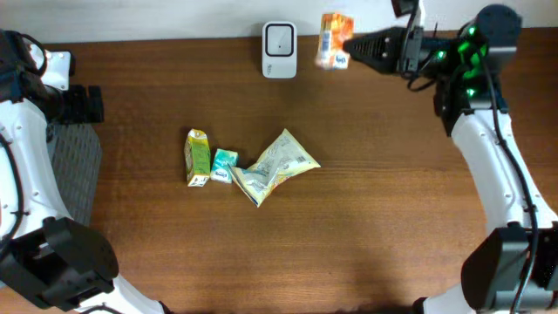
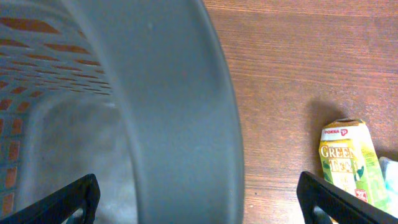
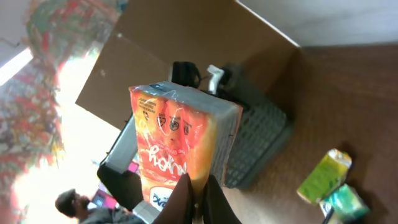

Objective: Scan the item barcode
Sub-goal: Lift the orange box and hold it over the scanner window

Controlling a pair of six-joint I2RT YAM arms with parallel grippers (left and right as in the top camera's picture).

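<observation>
Right gripper (image 3: pixel 199 186): jaws closed on the edge of 1 orange packet (image 3: pixel 180 149), held at the far side of the table (image 1: pixel 392 218), just right of the white scanner (image 1: pixel 280 50) and apart from it. Left gripper (image 2: pixel 199 202): jaws fully apart, holding nothing, above the grey mesh basket (image 2: pixel 180 124) at the table's left edge; the basket's rim, wall and bare floor show. Table centre, left to right: 1 green tea carton (image 1: pixel 198 157), 1 small teal pack (image 1: pixel 225 164), 1 crumpled snack bag (image 1: pixel 279 166).
</observation>
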